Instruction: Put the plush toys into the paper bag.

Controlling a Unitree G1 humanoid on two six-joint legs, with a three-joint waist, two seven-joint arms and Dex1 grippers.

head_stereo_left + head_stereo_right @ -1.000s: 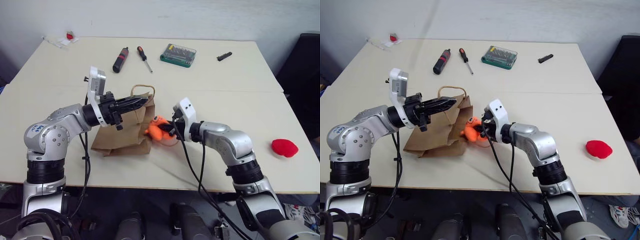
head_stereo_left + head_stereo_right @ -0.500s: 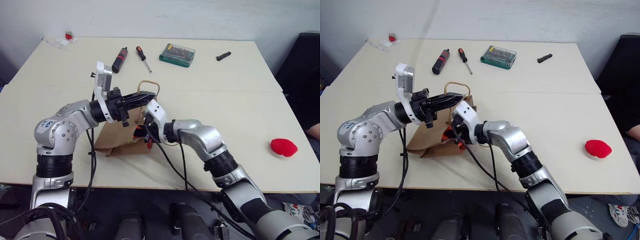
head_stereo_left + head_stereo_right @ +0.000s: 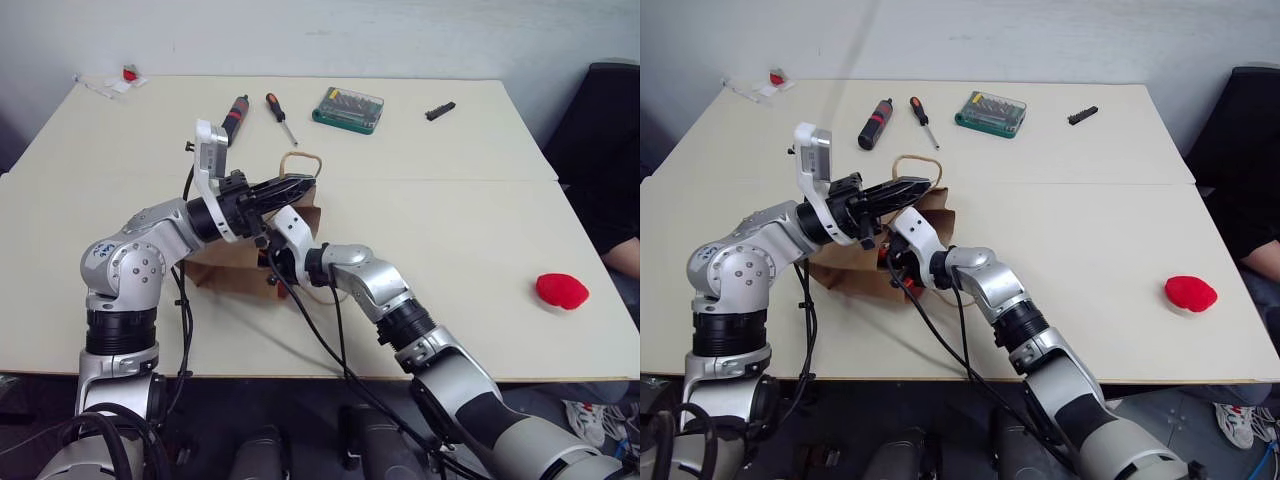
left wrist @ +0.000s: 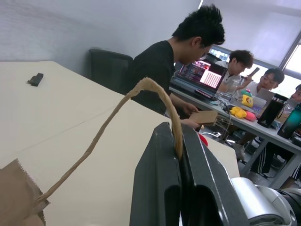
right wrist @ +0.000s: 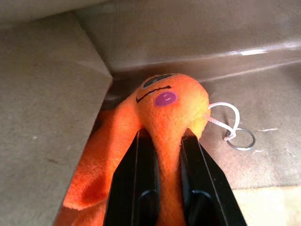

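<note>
Plush toys sit in two places on your table [image 3: 470, 250]. You have the orange fish [image 5: 160, 117], fuzzy and rounded with a flat purple eye patch and a stitched dark mark, squeezed between the two flat black fingers [image 5: 141, 188] of your right gripper [image 5: 162, 141], which have closed on its soft body. A thin white cord with a small wire ring hangs off its side. Creased brown paper walls surround it there, so it lies inside the mouth of the paper bag [image 3: 225, 268]. The red toy [image 3: 561, 290], a smooth rounded lump, rests well apart near the table's right edge.

Your left gripper [image 3: 297, 186] has its long, glossy black fingers [image 4: 160, 188] pressed together on one twisted-paper handle [image 4: 117, 110], a thin rope-like loop, lifting the upper edge of the crumpled kraft bag off the pale matte tabletop.

Farther back lie a black-and-red screwdriver [image 3: 236, 113], a slimmer red-handled screwdriver [image 3: 277, 112], a green plastic bit case [image 3: 348, 107] and a small dark bit holder [image 3: 438, 110].
</note>
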